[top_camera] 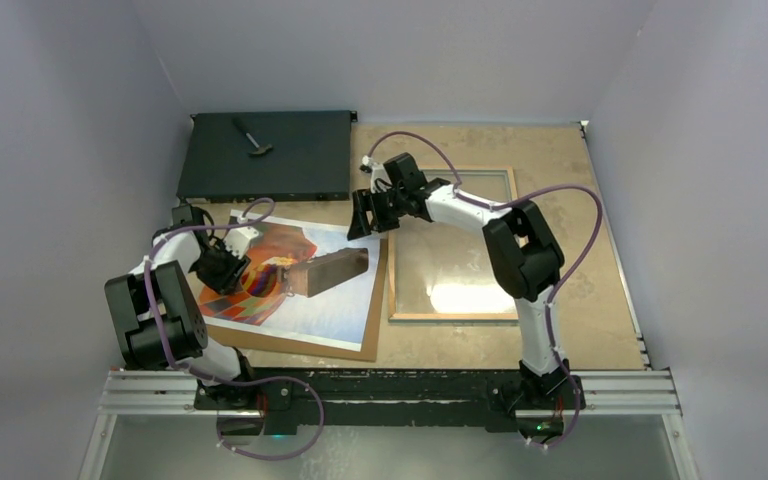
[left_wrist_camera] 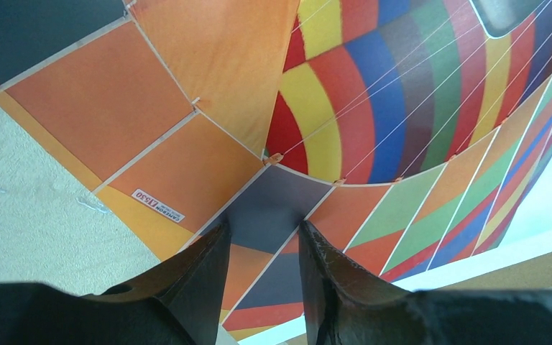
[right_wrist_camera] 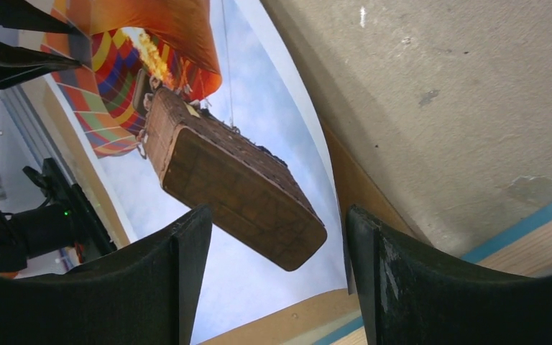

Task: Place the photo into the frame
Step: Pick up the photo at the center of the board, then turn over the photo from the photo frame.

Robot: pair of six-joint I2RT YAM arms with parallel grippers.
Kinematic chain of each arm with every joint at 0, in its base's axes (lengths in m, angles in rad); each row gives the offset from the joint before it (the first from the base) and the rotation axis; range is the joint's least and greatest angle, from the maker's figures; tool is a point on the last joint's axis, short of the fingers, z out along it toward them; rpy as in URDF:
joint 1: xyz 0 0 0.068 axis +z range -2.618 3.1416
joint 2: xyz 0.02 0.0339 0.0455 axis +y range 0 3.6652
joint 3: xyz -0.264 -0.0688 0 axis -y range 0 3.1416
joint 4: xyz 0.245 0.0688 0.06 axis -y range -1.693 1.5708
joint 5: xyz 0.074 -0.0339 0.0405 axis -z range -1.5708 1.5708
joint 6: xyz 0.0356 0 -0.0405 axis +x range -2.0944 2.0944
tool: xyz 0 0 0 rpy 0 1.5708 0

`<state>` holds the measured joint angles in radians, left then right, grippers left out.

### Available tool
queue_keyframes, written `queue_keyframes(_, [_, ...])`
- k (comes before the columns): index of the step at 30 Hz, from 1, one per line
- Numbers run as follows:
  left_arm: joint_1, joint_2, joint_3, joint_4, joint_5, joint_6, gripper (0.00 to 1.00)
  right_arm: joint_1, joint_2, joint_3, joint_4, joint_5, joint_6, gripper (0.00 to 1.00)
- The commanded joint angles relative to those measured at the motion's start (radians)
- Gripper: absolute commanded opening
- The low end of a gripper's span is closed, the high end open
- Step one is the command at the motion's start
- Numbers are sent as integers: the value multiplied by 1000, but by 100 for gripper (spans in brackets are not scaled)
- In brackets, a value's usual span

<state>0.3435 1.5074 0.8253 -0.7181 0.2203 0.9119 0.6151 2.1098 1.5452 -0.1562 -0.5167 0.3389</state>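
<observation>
You have the photo [top_camera: 332, 308] lying face up on the brown backing panel [right_wrist_camera: 356, 190], left of centre on the table [top_camera: 580, 260]. It is not in the frame [top_camera: 455, 317], which lies flat just beside the panel's right edge with its glass catching the light. Print and panel sit at a slight angle to the frame.

Your left gripper [top_camera: 225, 270] is over the balloon's striped canopy on the left part of the photo. In the left wrist view its fingers [left_wrist_camera: 208, 262] stand a little apart, and only the print's coloured panels show in the narrow gap between them, so they grip nothing. You cannot tell from these views whether the tips touch the paper.

Your right gripper [top_camera: 365, 218] is at the photo's far right corner, close to the middle of the frame's left edge. Its fingers [right_wrist_camera: 187, 266] are spread wide with the photo's raised corner between them. Past them, the right wrist view shows the wicker basket and flame, the panel's brown edge and a strip of the frame's blue and bare wood at the lower right.

Behind the photo, at the far left of the table, lies a flat black box [top_camera: 280, 160] with a small dark tool [top_camera: 252, 137] on top (it looks like a little hammer).
</observation>
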Motion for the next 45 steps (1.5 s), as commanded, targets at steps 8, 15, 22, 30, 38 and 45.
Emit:
queue_keyframes(8, [-5,45,-2,13,11,-3,36,3,-53,-56,5,-20,12,59])
queue_keyframes(15, [-5,15,82,-83,74,-17,37,3,-99,-61,31,51,44,17])
queue_keyframes(22, [-5,-24,235,-220,168,-47,43,2,-203,1,-4,95,55,0])
queue_keyframes(30, [-4,-49,367,-285,233,-114,47,-144,-480,103,-186,384,39,0])
queue_keyframes(38, [-5,-75,403,-320,251,-119,47,-183,-673,369,-357,893,-130,0])
queue_keyframes(45, [-4,-83,407,-329,264,-117,47,-54,-695,371,-459,924,-256,0])
